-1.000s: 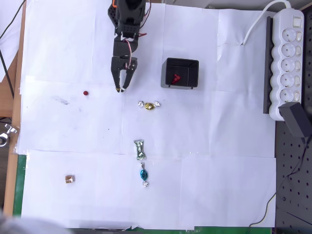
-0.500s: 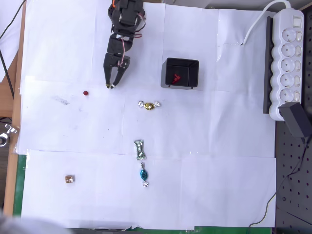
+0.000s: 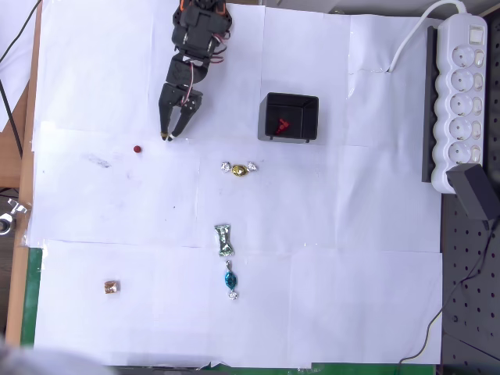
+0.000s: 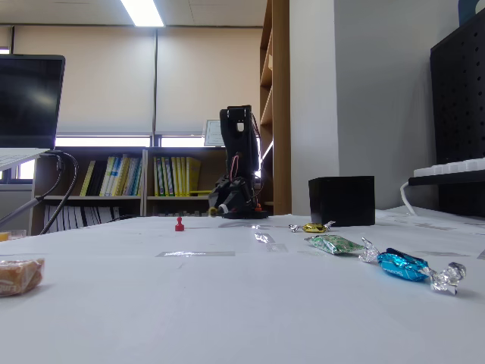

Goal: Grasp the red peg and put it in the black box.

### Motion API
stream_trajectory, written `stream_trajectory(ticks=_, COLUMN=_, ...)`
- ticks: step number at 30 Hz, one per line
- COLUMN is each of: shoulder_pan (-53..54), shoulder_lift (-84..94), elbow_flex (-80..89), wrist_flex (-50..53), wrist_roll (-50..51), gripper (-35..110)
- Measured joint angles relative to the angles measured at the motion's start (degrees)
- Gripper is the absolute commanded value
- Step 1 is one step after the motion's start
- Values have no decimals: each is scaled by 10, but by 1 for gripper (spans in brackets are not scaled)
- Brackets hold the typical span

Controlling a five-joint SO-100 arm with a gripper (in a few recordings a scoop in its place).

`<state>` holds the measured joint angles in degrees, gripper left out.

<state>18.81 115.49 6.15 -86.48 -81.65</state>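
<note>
The red peg [image 3: 137,148] is a tiny dark-red dot on the white paper, left of the arm in the overhead view. In the fixed view the peg [image 4: 179,224] stands upright. My gripper [image 3: 170,135] points down at the table a short way right of the peg and slightly behind it, not touching it. Its jaws are a little apart with nothing between them. In the fixed view the gripper [image 4: 220,206] hangs low by the arm's base. The black box [image 3: 289,117] stands to the right of the arm with a bright-red angular piece [image 3: 282,124] inside. The box [image 4: 342,201] is also in the fixed view.
On the paper lie a gold candy [image 3: 239,169], a green candy [image 3: 224,240], a blue candy [image 3: 230,280] and a brown candy [image 3: 112,287]. A white power strip [image 3: 461,101] runs along the right edge. A wooden table edge [image 3: 27,156] borders the left.
The arm has swung left, carrying the gripper from near the gold candy's side closer to the red peg. Nothing else moved.
</note>
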Motion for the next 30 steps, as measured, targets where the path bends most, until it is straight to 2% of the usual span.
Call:
stream_trajectory(ticks=18, shoulder_pan=80, shoulder_lift=51, elbow_flex=11, wrist_flex=-21, wrist_roll=-41, gripper=0)
stream_trajectory(ticks=30, shoulder_pan=86, shoulder_lift=55, elbow_flex=13, wrist_flex=-10, wrist_roll=-100, gripper=0)
